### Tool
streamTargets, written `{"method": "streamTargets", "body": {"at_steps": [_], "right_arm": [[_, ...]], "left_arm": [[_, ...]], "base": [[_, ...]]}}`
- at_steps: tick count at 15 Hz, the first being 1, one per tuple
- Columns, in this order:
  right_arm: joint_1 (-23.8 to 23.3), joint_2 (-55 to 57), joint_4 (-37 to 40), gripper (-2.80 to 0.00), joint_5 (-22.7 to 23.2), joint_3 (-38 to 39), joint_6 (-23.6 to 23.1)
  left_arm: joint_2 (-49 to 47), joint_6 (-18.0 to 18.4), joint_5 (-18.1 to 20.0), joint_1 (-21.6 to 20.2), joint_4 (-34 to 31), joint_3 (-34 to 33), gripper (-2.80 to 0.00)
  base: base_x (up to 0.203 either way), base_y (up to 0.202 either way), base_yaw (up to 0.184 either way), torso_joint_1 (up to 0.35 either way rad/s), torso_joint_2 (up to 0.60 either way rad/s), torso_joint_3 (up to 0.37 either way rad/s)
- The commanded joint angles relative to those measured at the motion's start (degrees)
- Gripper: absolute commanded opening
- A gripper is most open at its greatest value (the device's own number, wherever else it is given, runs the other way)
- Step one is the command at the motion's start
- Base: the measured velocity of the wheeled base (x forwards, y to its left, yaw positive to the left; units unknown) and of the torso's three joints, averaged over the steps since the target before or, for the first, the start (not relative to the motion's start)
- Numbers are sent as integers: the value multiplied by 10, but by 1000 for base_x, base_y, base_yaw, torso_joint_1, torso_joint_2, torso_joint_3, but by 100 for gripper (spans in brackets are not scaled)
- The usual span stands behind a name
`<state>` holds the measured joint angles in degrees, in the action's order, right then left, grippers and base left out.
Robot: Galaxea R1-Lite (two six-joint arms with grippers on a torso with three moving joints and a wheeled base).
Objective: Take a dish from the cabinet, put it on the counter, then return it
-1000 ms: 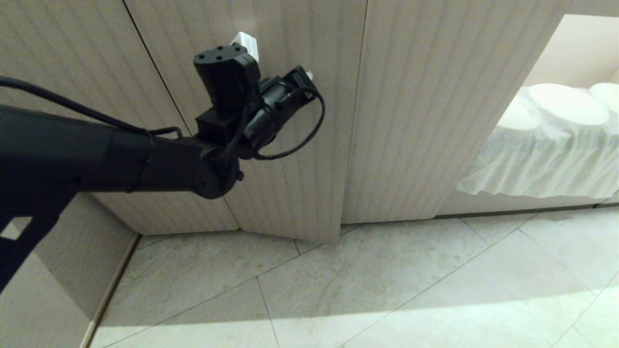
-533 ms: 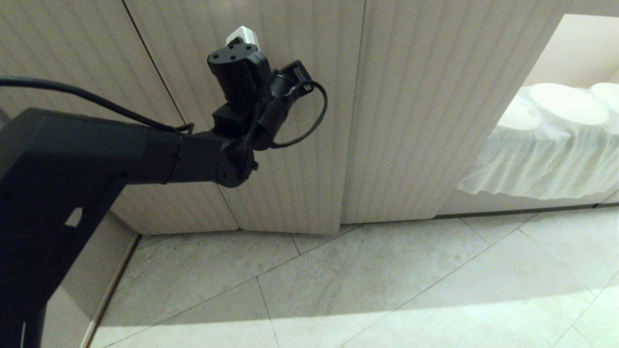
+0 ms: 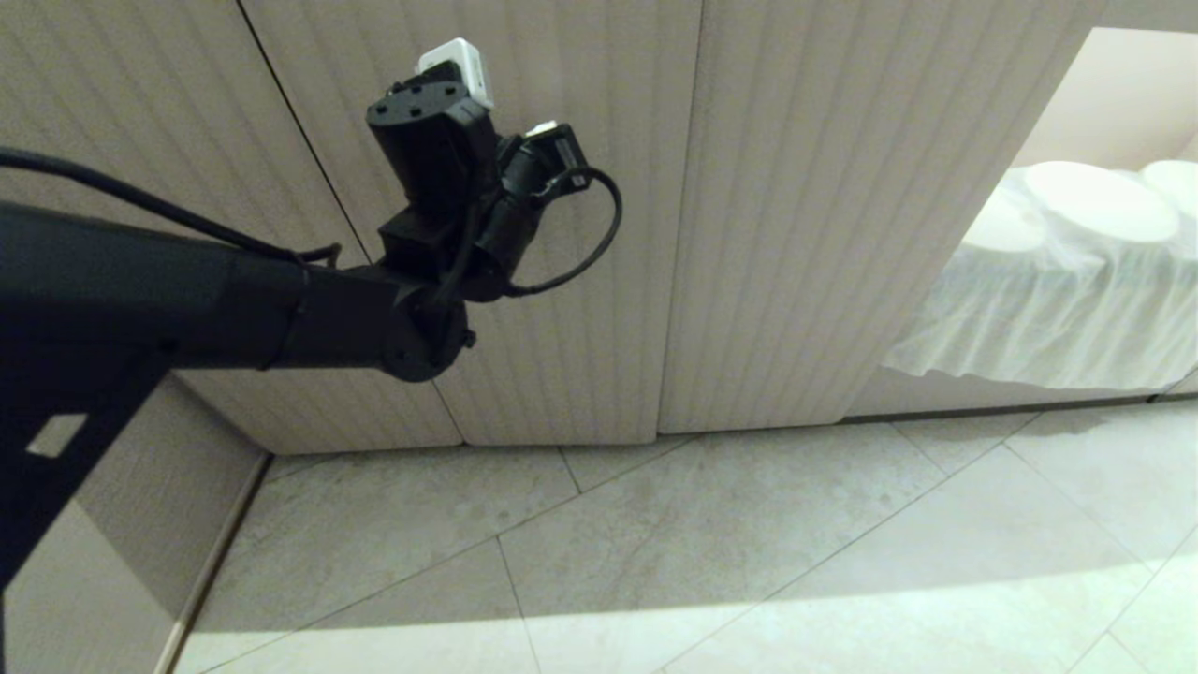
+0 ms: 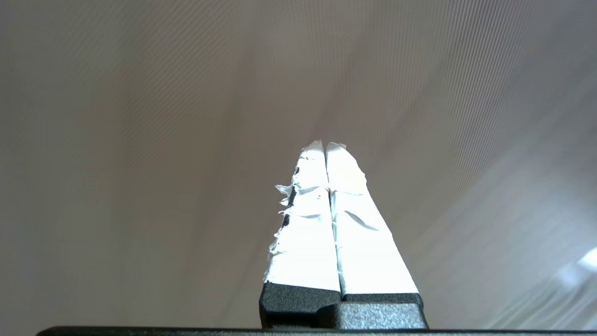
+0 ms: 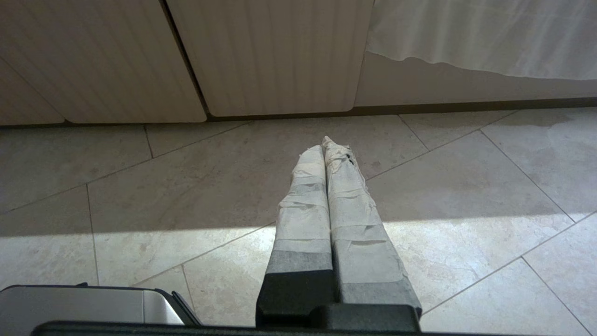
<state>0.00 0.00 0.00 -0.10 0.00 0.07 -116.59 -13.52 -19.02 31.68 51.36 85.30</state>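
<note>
The cabinet [image 3: 796,234] fills the back of the head view, its ribbed beige doors standing flush. My left gripper [image 3: 456,61] is shut, its white-taped fingertips against the middle door [image 3: 580,309]. In the left wrist view the shut gripper [image 4: 325,145] points at the ribbed door face [image 4: 140,116], with nothing between the fingers. My right gripper [image 5: 324,142] is shut and empty, hanging low over the floor tiles in front of the cabinet [image 5: 280,56]. The dish is hidden. The counter is out of view.
An open bay at the right holds a white cloth [image 3: 1048,318] with pale round shapes [image 3: 1095,201] on top. Tiled floor [image 3: 749,562] runs in front of the cabinet. A beige side wall [image 3: 140,487] stands at the left. A silver part of my base [image 5: 93,303] shows by the right arm.
The middle door, ajar at its lower edge, has swung flush with the door beside it. My left wrist has rolled, and the fingertips have shifted up and left on the door.
</note>
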Motion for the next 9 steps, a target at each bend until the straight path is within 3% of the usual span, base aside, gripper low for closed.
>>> {"method": "streamTargets", "body": {"at_steps": [1,6,9], "right_arm": [[0,0,0,-280,0,0,-1],[0,0,0,-280,0,0,0],[0,0,0,-280,0,0,-1]], "left_arm": [[85,20,-2,4,10,-100,-280],[284,82,-6,-11,33,-362,-280],[397,108,-6,-96,36,-485,-280]], "base": [[0,0,0,0,0,0],[0,0,0,0,0,0],[0,0,0,0,0,0]]}}
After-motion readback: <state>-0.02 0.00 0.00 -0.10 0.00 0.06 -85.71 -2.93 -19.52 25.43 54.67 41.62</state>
